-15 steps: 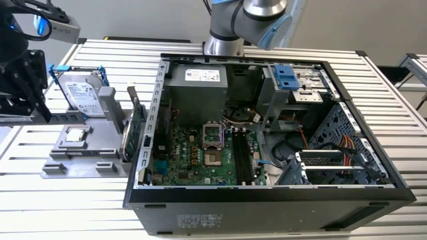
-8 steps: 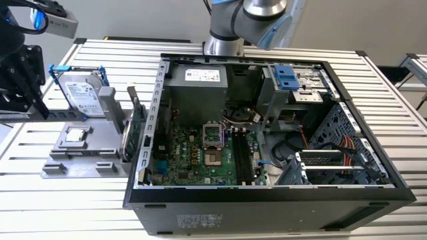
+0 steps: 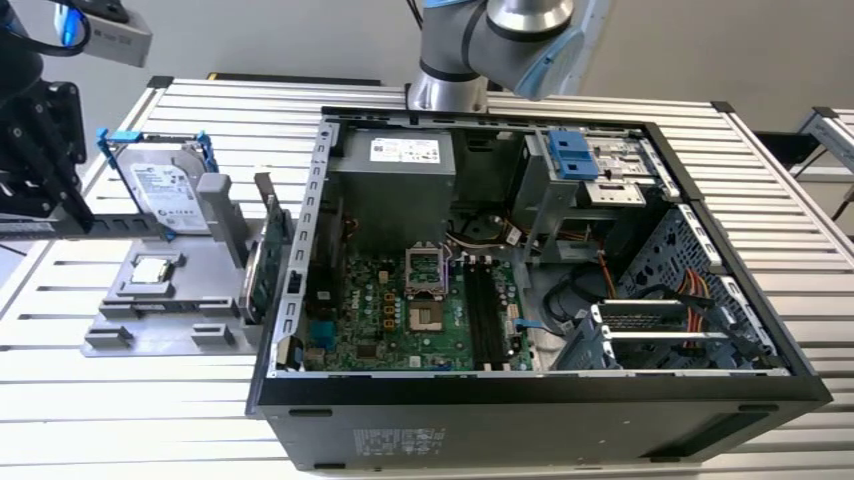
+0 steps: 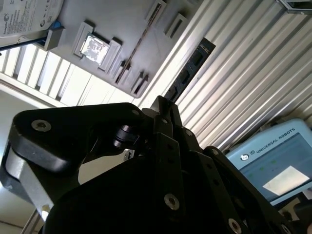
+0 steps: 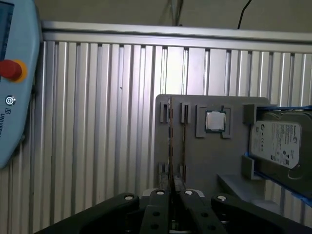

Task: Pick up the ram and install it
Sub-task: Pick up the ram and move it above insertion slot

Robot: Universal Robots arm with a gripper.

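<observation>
The ram (image 4: 189,70) is a long dark stick that juts out from between my black fingers, and my gripper (image 4: 163,109) is shut on it near its middle. In the first wrist view the ram (image 5: 170,141) appears edge-on as a thin line rising from my gripper (image 5: 170,192), over the grey fixture (image 5: 214,161). In the exterior view my gripper (image 3: 78,215) is at the far left, holding the ram (image 3: 127,228) level in front of the hard drive. The open computer case (image 3: 747,300) lies to the exterior view's right, with the motherboard's memory slots (image 3: 487,320) facing up.
The grey fixture (image 3: 120,335) carries a processor chip (image 3: 154,268), a hard drive in a blue frame (image 3: 167,195) and an upright green card (image 3: 274,260). A teach pendant (image 5: 14,97) lies on the slatted metal table (image 3: 80,420). The arm's base (image 3: 447,90) stands behind the case.
</observation>
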